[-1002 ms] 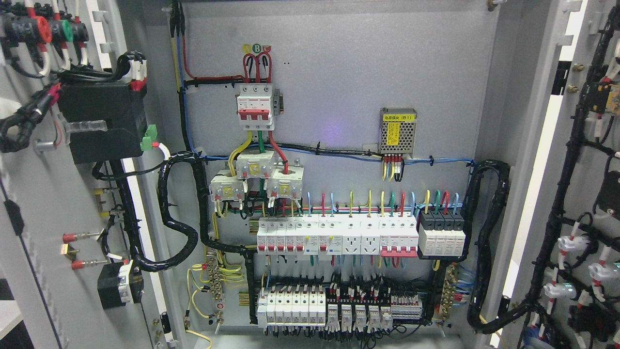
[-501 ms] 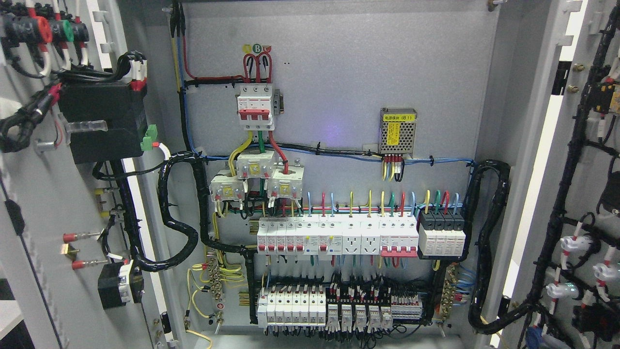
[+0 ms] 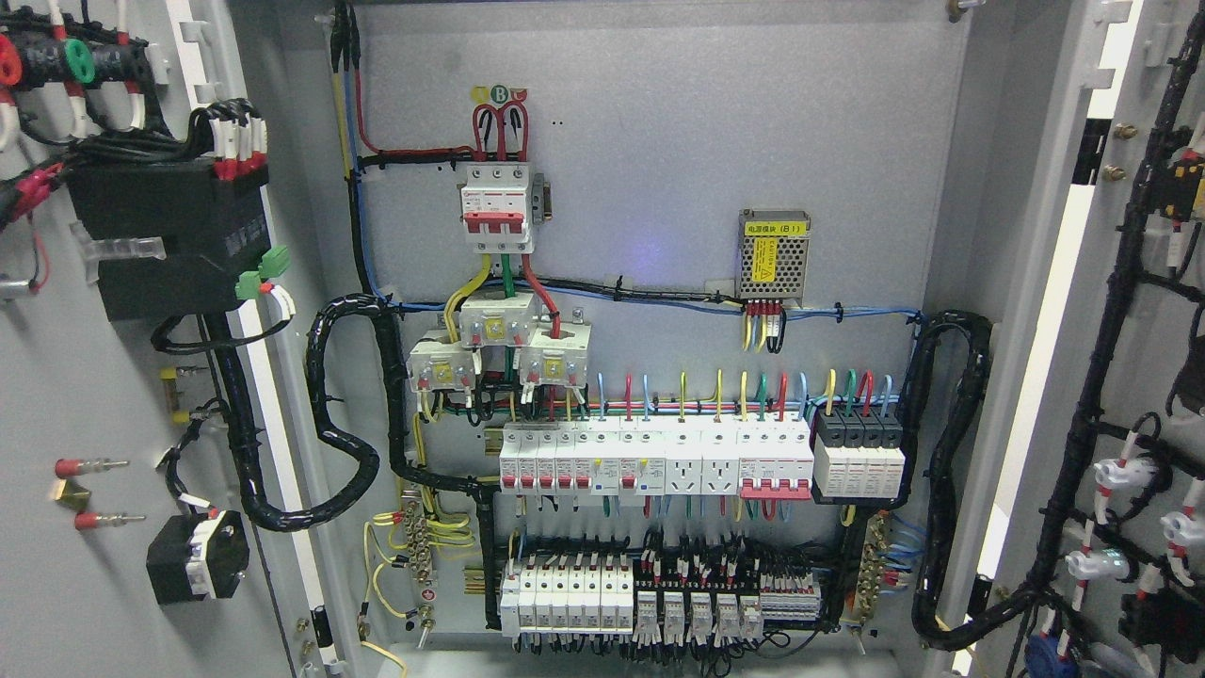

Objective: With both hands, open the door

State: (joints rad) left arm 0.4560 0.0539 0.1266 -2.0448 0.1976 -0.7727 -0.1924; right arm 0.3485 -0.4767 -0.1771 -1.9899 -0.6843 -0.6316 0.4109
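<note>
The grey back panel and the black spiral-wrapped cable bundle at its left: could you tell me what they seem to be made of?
The grey back panel looks like painted sheet metal: flat, matte, faintly speckled. The black spiral-wrapped cable bundle appears sheathed in glossy plastic wrap, ridged and catching highlights.

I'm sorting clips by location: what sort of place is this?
Probably an industrial or utility setting: the inside of an open electrical cabinet, shown by rows of circuit breakers, bundled black cables and wired doors swung open either side.

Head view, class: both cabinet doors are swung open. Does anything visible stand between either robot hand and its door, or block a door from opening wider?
Nothing visible does. No robot hand shows in this view, so that gap cannot be judged. The left door and right door stand swung outward from the cabinet, with nothing seen behind them.
</note>
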